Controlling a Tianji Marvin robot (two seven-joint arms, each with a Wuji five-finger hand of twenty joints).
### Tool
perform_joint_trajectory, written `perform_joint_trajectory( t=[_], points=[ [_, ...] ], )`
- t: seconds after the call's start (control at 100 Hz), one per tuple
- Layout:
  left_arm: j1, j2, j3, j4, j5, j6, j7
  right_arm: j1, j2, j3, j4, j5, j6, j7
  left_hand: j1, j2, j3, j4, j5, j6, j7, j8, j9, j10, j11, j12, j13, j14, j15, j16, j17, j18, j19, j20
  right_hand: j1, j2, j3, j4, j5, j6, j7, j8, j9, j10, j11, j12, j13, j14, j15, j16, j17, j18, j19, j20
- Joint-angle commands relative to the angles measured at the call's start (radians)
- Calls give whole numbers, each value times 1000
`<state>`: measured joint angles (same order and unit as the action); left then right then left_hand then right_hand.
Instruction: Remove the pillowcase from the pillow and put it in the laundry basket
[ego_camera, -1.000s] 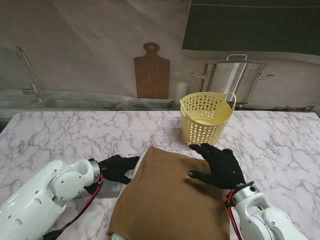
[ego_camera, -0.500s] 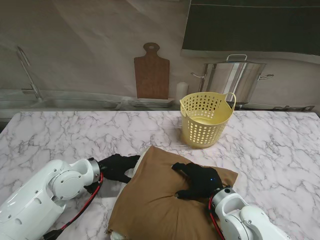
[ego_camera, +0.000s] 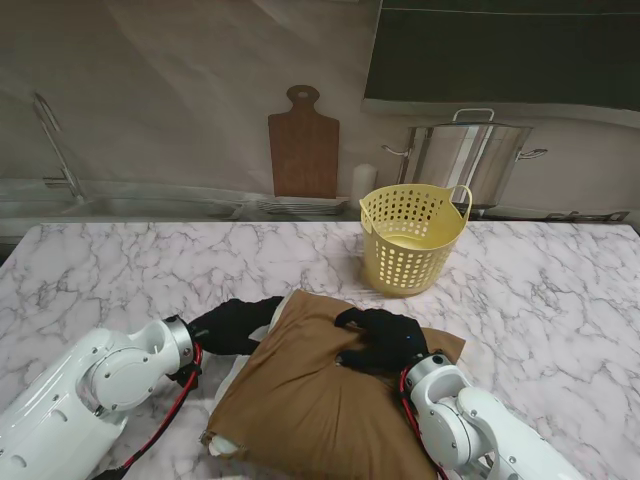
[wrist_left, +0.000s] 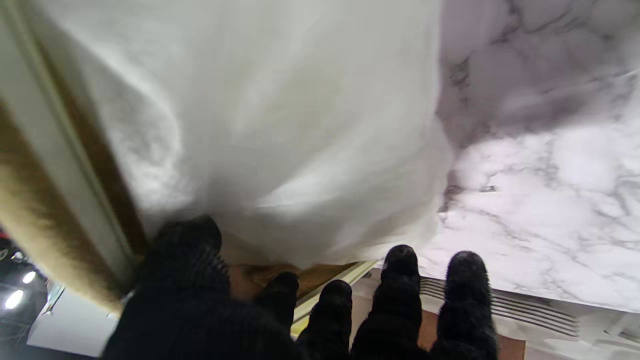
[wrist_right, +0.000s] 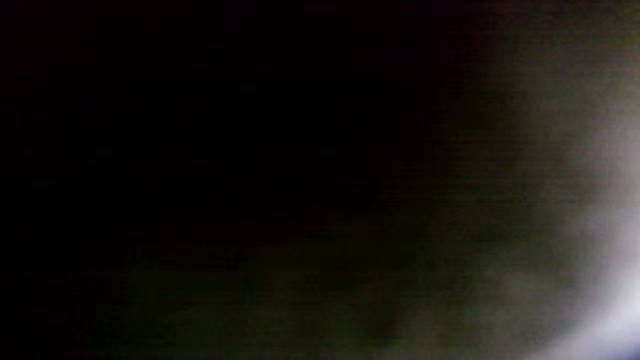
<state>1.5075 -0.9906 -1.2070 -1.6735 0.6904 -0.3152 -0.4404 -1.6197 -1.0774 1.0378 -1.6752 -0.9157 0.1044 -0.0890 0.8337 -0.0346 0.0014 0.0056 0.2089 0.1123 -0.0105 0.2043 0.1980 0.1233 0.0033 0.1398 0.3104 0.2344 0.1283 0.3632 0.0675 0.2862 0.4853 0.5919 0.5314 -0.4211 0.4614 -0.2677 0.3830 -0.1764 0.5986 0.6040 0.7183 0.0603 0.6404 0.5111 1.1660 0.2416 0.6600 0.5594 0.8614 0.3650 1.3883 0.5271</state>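
The pillow in its brown pillowcase (ego_camera: 300, 410) lies on the marble table (ego_camera: 120, 270) near me, with a bare white corner (ego_camera: 218, 445) showing at its near left end. My left hand (ego_camera: 235, 325) is pressed against the pillow's far left edge. The left wrist view shows its fingers (wrist_left: 400, 295) fairly straight beside the white pillow (wrist_left: 275, 125) and the pillowcase's brown edge (wrist_left: 30, 215). My right hand (ego_camera: 383, 340) rests on top with its fingers curled into the bunched fabric. The right wrist view is dark. The yellow laundry basket (ego_camera: 410, 240) stands farther off, to the right.
A steel pot (ego_camera: 465, 160), a wooden cutting board (ego_camera: 303, 150) and a dish rack (ego_camera: 295, 207) line the counter behind the table. A sink tap (ego_camera: 55, 145) stands at the far left. Bare marble surrounds the pillow on both sides.
My right hand came down and left onto the pillowcase from above its far right corner and curled its flat fingers into the fabric. The left hand rose a little, and the pillow bunched and shifted.
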Motion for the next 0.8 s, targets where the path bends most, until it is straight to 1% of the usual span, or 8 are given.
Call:
perform_joint_trajectory(
  t=[0.0, 0.06, 0.15, 0.28, 0.38, 0.55, 0.68, 0.79],
  points=[
    [11, -10, 1, -21, -20, -7, -3, -15, -4, 0, 14, -4, 7, 10, -40, 54, -39, -35, -47, -22, -7, 1, 5, 7, -2, 7, 13, -14, 3, -2, 9, 4, -152, 23, 232, 191, 124, 103, -19, -42, 50, -23, 9, -39, 40, -5, 147, -244, 120, 48, 3, -100, 2, -11],
    [19, -15, 0, -21, -47, -8, 20, -15, -4, 2, 13, -8, 7, 12, -39, 61, -40, -37, -36, -23, -2, 2, 20, 7, 2, 10, 20, -12, 6, 0, 10, 8, -143, 25, 239, 201, 116, 103, -20, -41, 56, -27, 10, -39, 41, -5, 145, -242, 115, 47, -3, -98, -1, -11],
    [13, -11, 13, -11, -94, -19, -1, -13, -4, 2, 14, -10, 8, 8, -40, 58, -43, -38, -28, -28, -1, 2, 29, -5, 3, 12, 21, -14, 5, 0, 2, 6, -137, 25, 248, 210, 108, 103, -25, -36, 61, -33, 3, -38, 41, -6, 141, -237, 102, 44, -11, -95, -6, -12],
    [-30, 7, 65, 28, -94, -33, -77, -18, -3, 8, 14, -23, -2, 1, -31, 33, -40, -36, -25, -32, -1, 2, 19, -34, -1, 11, 13, -20, -1, -2, -5, 0, -133, 20, 277, 206, 113, 112, -20, -47, 80, -37, -3, -41, 55, 10, 103, -237, 76, 47, -68, -105, -29, -15],
    [-56, 10, 100, 67, -85, -18, -89, -37, 2, 28, 9, -59, -30, -10, -8, 16, -34, -33, -20, -36, 0, 3, 19, -50, 1, 10, 14, -22, -1, -2, -5, -2, -131, 17, 310, 160, 216, 110, 28, -78, 111, -22, 42, -59, 50, 97, 62, -244, 80, 75, -137, -116, -28, 16],
    [-86, 16, 136, 112, -53, -6, -110, -91, 11, 93, -22, -109, -67, 2, 42, 3, -29, -29, -4, -47, 2, 4, 23, -82, 8, 6, 19, -31, 0, -3, -2, -7, -125, 12, 379, 28, 432, 77, 239, -112, 156, 26, 205, -89, 52, 196, 53, -273, 137, 86, -166, -119, -10, 42],
    [-95, 20, 145, 133, -46, 5, -126, -152, 18, 159, -60, -151, -77, 25, 92, -3, -27, -28, 10, -55, 4, 4, 25, -92, 13, 2, 23, -37, 0, -4, -3, -7, -120, 9, 392, -21, 519, 64, 341, -99, 174, 73, 253, -93, 96, 253, 82, -285, 181, 89, -146, -123, 8, 43],
    [-102, 25, 153, 143, -35, 9, -147, -204, 20, 220, -88, -189, -79, 35, 129, -11, -27, -27, 17, -62, 4, 4, 25, -98, 16, -1, 24, -38, -1, -5, -2, -9, -116, 7, 401, -60, 580, 56, 373, -81, 168, 94, 264, -86, 140, 310, 117, -315, 263, 109, -107, -145, 29, 38]
  ],
)
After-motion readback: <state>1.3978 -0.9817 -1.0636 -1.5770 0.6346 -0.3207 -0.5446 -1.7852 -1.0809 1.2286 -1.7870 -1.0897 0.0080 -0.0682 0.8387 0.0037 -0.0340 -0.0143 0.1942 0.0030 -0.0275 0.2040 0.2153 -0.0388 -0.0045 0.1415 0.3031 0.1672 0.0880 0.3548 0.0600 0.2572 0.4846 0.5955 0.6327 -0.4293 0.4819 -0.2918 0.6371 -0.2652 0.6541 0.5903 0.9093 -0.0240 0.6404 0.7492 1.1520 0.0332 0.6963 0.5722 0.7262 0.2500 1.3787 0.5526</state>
